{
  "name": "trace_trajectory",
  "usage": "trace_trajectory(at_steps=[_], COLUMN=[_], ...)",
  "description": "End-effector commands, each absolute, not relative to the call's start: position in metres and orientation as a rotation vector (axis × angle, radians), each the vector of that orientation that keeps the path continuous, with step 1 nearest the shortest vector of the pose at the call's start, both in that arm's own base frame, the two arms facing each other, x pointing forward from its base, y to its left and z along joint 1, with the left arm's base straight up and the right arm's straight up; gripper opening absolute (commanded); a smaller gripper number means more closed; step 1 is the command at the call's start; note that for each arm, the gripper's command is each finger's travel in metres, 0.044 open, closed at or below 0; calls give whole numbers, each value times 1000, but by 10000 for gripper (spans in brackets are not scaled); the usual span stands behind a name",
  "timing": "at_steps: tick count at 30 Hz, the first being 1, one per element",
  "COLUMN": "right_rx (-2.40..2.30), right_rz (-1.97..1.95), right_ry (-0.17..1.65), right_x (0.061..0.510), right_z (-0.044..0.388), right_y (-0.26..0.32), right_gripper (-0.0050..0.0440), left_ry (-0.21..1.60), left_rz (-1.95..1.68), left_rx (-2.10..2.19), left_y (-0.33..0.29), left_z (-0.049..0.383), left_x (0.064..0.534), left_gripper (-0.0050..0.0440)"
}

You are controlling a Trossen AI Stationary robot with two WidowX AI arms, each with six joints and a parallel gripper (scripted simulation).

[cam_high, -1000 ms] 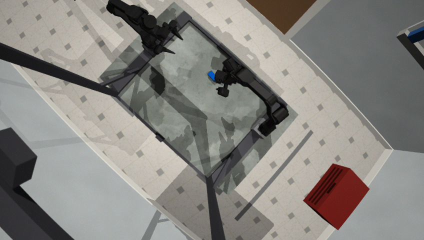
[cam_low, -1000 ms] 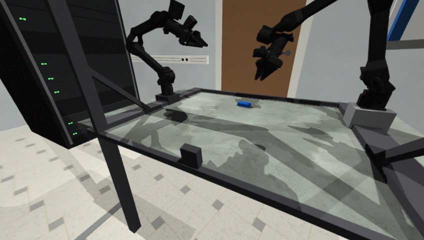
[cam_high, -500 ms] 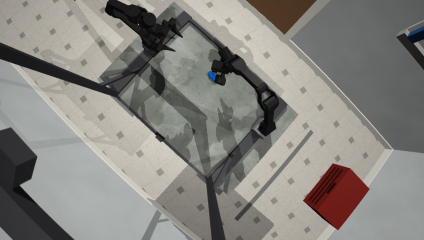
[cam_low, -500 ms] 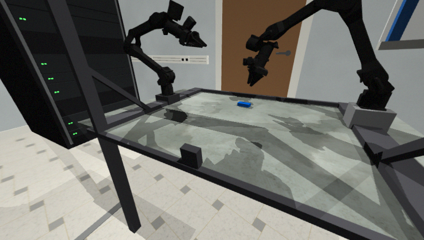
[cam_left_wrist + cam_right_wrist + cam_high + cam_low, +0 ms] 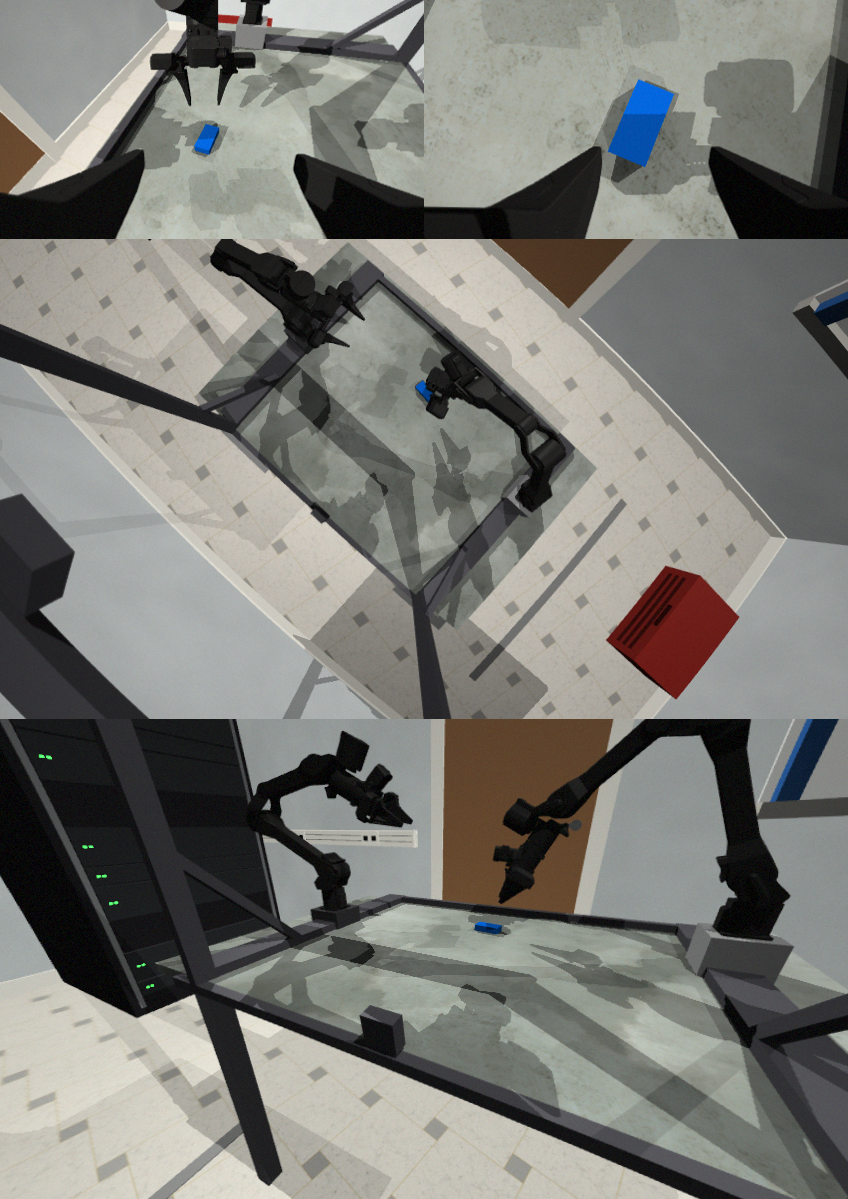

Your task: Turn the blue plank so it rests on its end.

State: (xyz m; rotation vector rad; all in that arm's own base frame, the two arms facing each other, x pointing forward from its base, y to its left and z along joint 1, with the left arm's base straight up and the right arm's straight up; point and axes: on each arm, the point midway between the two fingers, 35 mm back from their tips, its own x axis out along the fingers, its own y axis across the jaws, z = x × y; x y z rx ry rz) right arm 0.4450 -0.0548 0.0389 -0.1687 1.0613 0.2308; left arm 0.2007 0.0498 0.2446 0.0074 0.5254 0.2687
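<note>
The blue plank (image 5: 423, 390) (image 5: 487, 927) (image 5: 207, 138) (image 5: 641, 122) lies flat on the table (image 5: 368, 444) (image 5: 434, 986), partly covered by the right arm in the top view. My right gripper (image 5: 503, 899) (image 5: 204, 105) (image 5: 655, 154) is open, empty and points down above the plank. The plank runs slantwise in the right wrist view, its near end between the fingertips in the picture. The right fingers are hidden in the top view. My left gripper (image 5: 355, 331) (image 5: 405, 824) (image 5: 220, 159) is open and empty, raised near its own end of the table, away from the plank.
A dark raised frame (image 5: 410, 304) (image 5: 535, 914) borders the table, close behind the plank. A small dark block (image 5: 319, 513) (image 5: 382, 1029) sits on the opposite edge. Dark posts (image 5: 429, 649) (image 5: 238, 1075) stand at the table's corners. The right arm reaches over the plank's side of the table.
</note>
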Motion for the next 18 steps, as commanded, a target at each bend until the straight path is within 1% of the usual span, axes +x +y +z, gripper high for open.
trace_trajectory(at_steps=[1,9,11,18], right_rx=[-142,-59,-59,22], right_rz=[160,38,38,-76], right_ry=[970,878,878,808], right_x=[446,438,438,429], right_z=[47,27,27,-1], right_y=[-50,-43,-43,-36], right_gripper=[265,265,265,265], left_ry=[504,502,502,500], left_rz=[251,226,226,211], left_rx=[19,30,30,37], left_y=[47,44,44,41], left_z=[243,230,230,219], left_x=[200,199,199,198], left_gripper=[400,400,400,400])
